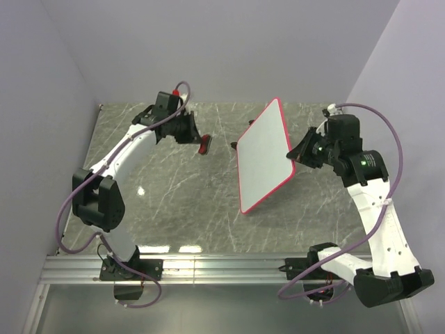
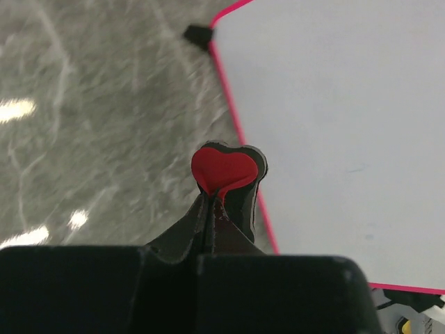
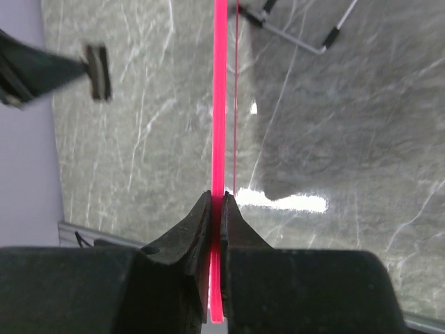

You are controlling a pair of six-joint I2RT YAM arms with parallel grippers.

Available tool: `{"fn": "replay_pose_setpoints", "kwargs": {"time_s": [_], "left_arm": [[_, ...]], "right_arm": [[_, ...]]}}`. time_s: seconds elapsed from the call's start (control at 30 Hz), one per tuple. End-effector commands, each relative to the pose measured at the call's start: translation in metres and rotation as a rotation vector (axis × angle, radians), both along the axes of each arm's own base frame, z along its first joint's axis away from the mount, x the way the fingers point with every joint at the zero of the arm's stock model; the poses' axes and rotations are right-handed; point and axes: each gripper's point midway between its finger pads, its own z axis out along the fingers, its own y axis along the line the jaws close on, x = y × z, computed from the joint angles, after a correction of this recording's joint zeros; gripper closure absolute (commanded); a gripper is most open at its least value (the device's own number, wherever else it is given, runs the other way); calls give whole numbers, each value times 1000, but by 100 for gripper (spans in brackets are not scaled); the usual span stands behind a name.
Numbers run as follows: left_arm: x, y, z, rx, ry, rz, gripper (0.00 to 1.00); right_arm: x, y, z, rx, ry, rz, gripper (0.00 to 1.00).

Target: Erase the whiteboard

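Note:
The whiteboard (image 1: 264,156) is white with a red-pink rim and is held tilted above the table, its face blank. My right gripper (image 1: 297,154) is shut on its right edge; the right wrist view shows the pink rim (image 3: 220,125) edge-on between the jaws. My left gripper (image 1: 200,142) is shut on the small red eraser (image 1: 205,145), held left of the board and apart from it. In the left wrist view the eraser (image 2: 224,169) sits at the fingertips beside the board's rim (image 2: 240,132), with the white face (image 2: 341,118) to the right.
The grey marble table (image 1: 174,188) lies under both arms. A black clip (image 2: 197,33) sticks out at the board's corner. A metal wire stand (image 3: 299,38) is attached to the back of the board. Lilac walls close the left, back and right sides.

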Motion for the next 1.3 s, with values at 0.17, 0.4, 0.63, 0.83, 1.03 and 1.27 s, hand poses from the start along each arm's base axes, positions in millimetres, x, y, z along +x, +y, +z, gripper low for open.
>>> {"fn": "replay_pose_setpoints", "kwargs": {"time_s": [0.17, 0.4, 0.63, 0.83, 1.03, 1.27], "left_arm": [[-33, 48, -73, 128, 150, 55, 100], [-54, 64, -121, 192, 255, 97, 100], [-70, 69, -145, 210, 308, 89, 100], [-69, 70, -141, 219, 297, 81, 100], [-66, 72, -141, 243, 293, 80, 100], [-76, 84, -166, 291, 321, 107, 100]], "right_arm": [[34, -15, 52, 19, -207, -119, 100], [61, -38, 82, 29, -312, -303, 100], [76, -72, 125, 10, -429, -510, 100], [91, -75, 153, 32, -502, -537, 100], [112, -47, 147, 90, -525, -383, 100], [80, -45, 115, 58, -486, -324, 100]]}}
